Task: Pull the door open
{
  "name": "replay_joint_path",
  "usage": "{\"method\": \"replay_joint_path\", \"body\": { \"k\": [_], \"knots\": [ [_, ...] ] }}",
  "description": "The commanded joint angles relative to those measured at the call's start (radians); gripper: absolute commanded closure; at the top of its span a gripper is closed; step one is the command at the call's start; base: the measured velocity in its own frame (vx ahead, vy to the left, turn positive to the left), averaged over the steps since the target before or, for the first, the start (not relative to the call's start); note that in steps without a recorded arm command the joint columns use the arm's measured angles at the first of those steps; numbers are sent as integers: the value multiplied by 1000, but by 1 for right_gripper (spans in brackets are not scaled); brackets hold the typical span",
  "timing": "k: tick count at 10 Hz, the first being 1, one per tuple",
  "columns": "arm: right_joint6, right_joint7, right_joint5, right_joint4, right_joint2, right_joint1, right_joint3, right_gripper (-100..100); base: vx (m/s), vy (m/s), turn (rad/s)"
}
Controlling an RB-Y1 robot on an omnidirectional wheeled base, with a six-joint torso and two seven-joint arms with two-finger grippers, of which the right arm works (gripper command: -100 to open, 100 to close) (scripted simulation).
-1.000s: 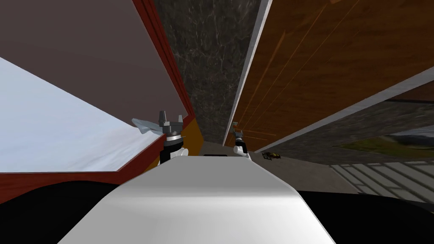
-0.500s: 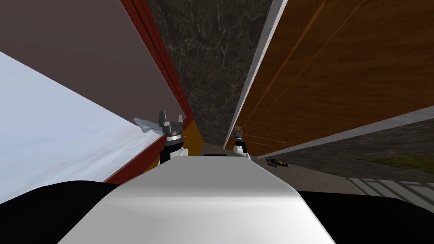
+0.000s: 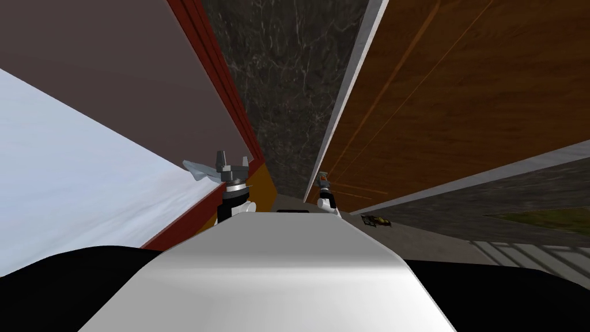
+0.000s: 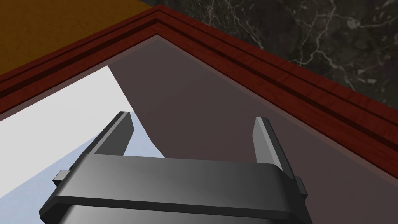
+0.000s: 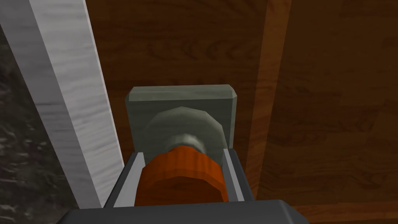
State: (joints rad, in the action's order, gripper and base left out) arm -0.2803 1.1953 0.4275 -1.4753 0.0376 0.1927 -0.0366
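Observation:
A brown wooden door (image 3: 461, 98) with a pale grey edge strip (image 3: 345, 98) stands on my right. Its orange knob (image 5: 180, 179) sits on a grey round collar and square plate (image 5: 180, 101). My right gripper (image 5: 180, 171) is shut on the knob, one finger pressing each side; in the head view my right gripper (image 3: 324, 181) is small against the door's edge. My left gripper (image 4: 192, 136) is open with nothing between its fingers, held up on my left (image 3: 230, 164) in front of a red-framed panel (image 3: 224, 98).
A dark marbled wall (image 3: 288, 75) runs ahead between the red frame and the door. An orange-brown surface (image 3: 262, 184) lies below the frame's corner. A small dark and yellow object (image 3: 375, 220) lies on the floor at the door's foot. A pale grid pattern (image 3: 530, 251) marks the floor at right.
The whole head view has shifted since a second ago, mostly in the first half: the door now splays wider across the right. My right gripper has come up onto the knob; the left arm is unmoved.

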Motion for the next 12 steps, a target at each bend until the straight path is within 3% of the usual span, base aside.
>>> {"method": "replay_joint_path", "body": {
  "k": [1, 6, 12],
  "knots": [
    [-4, 1, 0, -3, 0, -2, -1, 100, 0, 0, 0],
    [-12, 37, 14, 9, 50, 5, 2, 100, -162, 3, 30],
    [-35, 114, 44, 28, 148, 16, 6, 100, -181, -8, 139]
  ]
}}
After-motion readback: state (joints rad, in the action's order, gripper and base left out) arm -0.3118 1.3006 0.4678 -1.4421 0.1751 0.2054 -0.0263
